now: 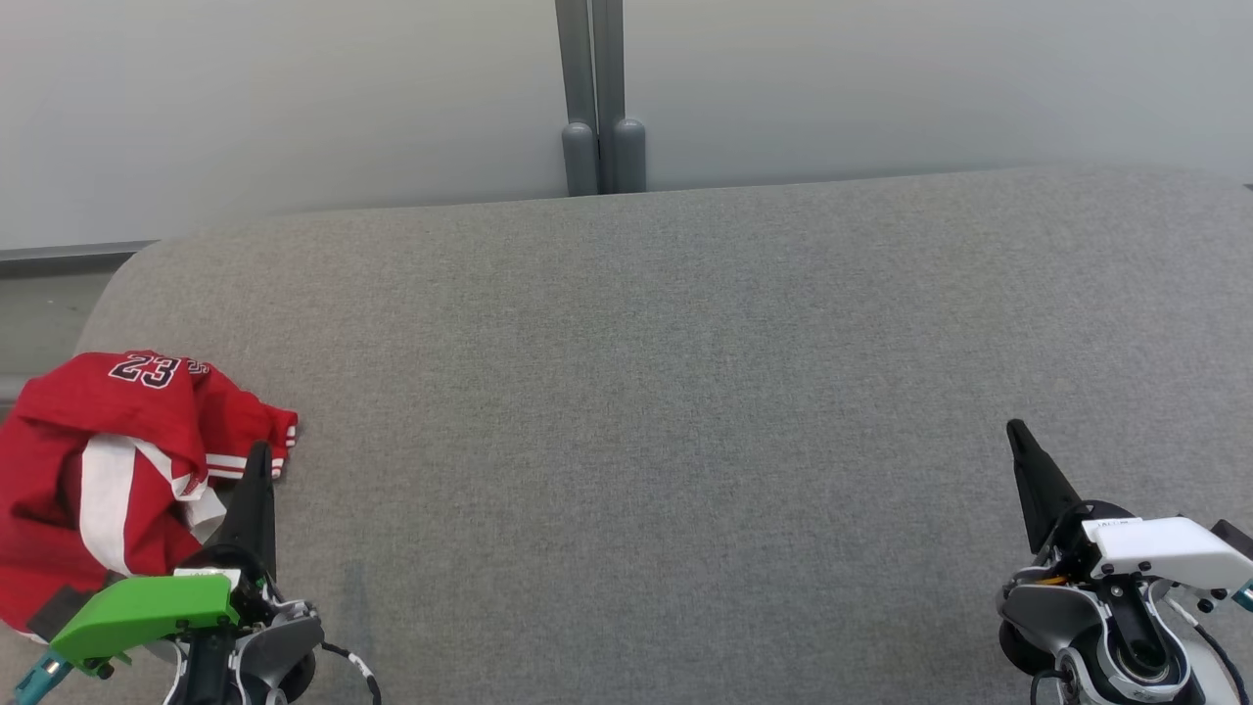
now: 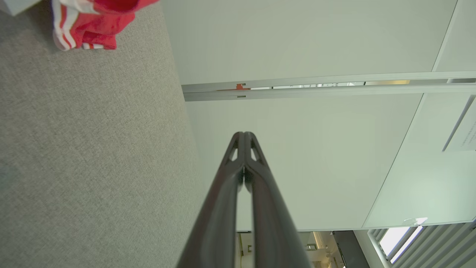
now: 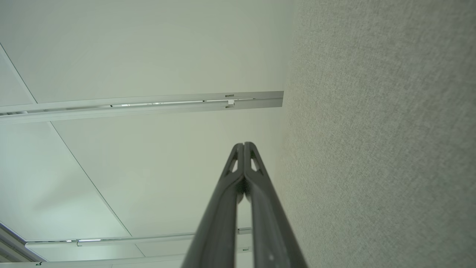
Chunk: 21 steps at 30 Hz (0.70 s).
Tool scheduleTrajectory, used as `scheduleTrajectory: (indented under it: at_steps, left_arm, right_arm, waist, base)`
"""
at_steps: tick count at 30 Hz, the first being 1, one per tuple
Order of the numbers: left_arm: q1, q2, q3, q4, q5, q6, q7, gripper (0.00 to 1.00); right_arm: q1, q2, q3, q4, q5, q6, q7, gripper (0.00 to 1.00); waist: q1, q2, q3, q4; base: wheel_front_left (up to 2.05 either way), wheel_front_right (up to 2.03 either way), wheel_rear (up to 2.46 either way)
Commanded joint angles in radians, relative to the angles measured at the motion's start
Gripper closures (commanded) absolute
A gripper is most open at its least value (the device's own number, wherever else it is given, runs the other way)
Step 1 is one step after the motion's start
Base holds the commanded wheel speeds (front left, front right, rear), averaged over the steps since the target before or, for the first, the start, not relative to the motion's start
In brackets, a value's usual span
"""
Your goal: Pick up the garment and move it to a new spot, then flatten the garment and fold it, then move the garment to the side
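Garment (image 1: 59, 470) beside closed, empty left hand (image 1: 259, 452)

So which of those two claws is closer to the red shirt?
The left gripper, with the green cover: it lies right beside the red shirt. The white-covered right gripper sits far across the grey surface.

Garment (image 1: 88, 460), 8 o'clock: red, white stripes, dark "23" outlined white. Padded surface (image 1: 636, 392): plain grey weave. Left gripper (image 1: 259, 450): black, green cover (image 1: 147, 607). Right gripper (image 1: 1015, 428): black, white cover (image 1: 1165, 548). Wall (image 1: 294, 98): pale grey.
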Motion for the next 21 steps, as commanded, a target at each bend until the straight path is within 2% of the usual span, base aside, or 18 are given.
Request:
scheduleTrajectory:
  at_steps: [1, 21]
  left_arm:
    - [0.012, 0.006, 0.002, -0.001, 0.0, -0.004, 0.003, 1.0]
    - [0.012, 0.006, 0.002, -0.001, 0.0, -0.004, 0.003, 1.0]
  right_arm:
    - [0.009, -0.004, -0.001, -0.005, 0.007, 0.001, 0.003, 1.0]
    - [0.009, -0.004, -0.001, -0.005, 0.007, 0.001, 0.003, 1.0]
  waist:
    - [-0.0001, -0.0001, 0.0, 0.0]
    - [-0.0001, -0.0001, 0.0, 0.0]
  base:
    - [0.0, 0.0, 0.0]
    - [0.0, 0.0, 0.0]
